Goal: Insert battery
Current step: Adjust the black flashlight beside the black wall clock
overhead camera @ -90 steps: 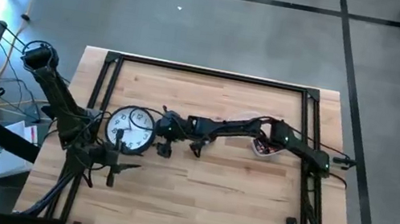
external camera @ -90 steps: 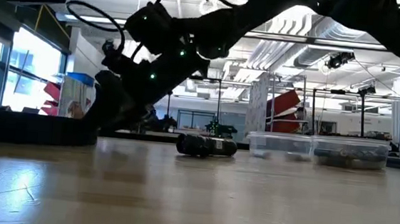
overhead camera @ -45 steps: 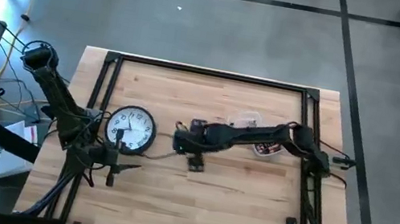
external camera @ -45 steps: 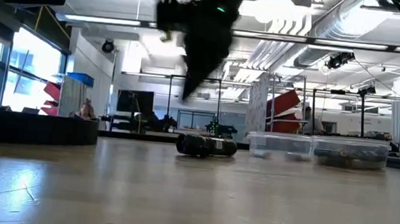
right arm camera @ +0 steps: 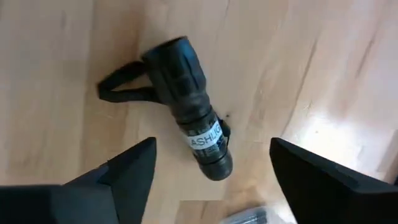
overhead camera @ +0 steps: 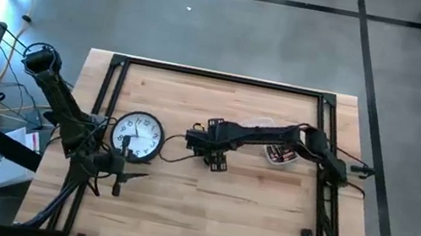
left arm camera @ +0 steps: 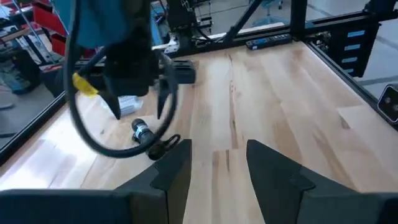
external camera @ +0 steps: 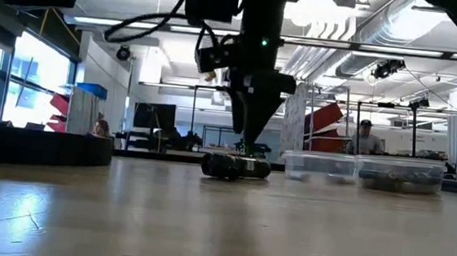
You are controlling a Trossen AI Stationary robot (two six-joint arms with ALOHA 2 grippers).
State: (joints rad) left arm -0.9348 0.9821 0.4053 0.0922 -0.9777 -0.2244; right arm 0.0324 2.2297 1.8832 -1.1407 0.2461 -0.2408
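I am working over a pale wooden table (overhead camera: 245, 218) in a big workshop; a person (external camera: 364, 137) is standing far behind. My right gripper (right arm camera: 211, 180) is hovering spread wide, empty, above the black flashlight (right arm camera: 189, 132) lying mid-table. My wrist cameras are showing its wrist strap and label. My left gripper (left arm camera: 219, 163), parted, is waiting beside the wall clock (overhead camera: 137, 135).

Both arms were dark, jointed, of matte black links. Right gripper (external camera: 248, 142) tapered to two pointed fingers (right arm camera: 127, 171); green indicator lights above it, black cable looping beside. Left gripper (left arm camera: 217, 165): broad, angular black fingers.
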